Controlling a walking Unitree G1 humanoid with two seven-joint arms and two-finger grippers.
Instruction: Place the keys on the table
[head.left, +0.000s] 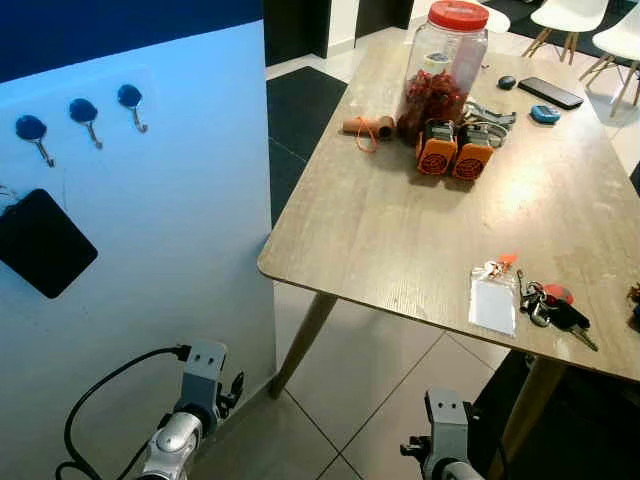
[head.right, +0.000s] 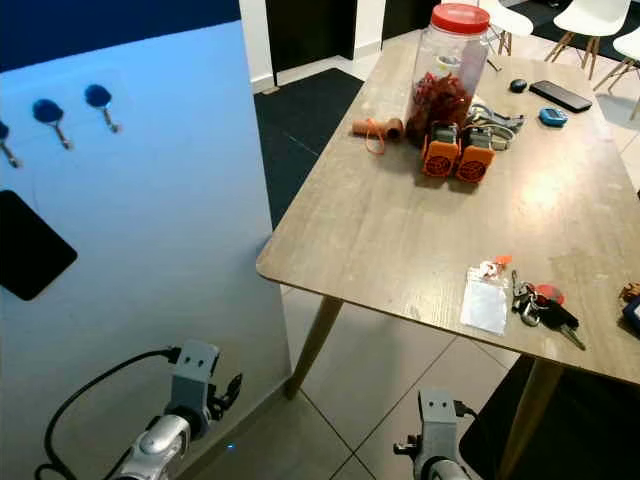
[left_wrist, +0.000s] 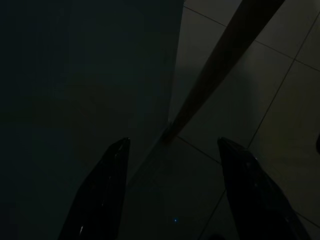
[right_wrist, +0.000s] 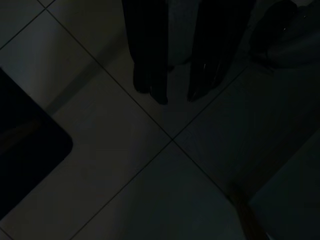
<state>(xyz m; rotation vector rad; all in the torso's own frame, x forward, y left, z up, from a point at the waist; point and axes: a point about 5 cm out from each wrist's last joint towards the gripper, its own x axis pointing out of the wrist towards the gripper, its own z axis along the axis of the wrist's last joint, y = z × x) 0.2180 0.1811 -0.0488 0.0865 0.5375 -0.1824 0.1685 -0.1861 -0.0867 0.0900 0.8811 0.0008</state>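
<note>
Keys (head.left: 552, 309) on table (head.left: 390, 230) near edge, right of pouch (head.left: 494, 301).

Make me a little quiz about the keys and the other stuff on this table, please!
1. True or false: the keys already lie on the wooden table, near its front edge.
2. What lies right beside the keys? A) a clear little bag B) a banana C) a cup
3. What colour is the lid of the big jar at the far end?

Key: 1 true. 2 A. 3 red. Bonus fact: the left gripper and right gripper both hang low over the floor tiles, open and holding nothing.
</note>
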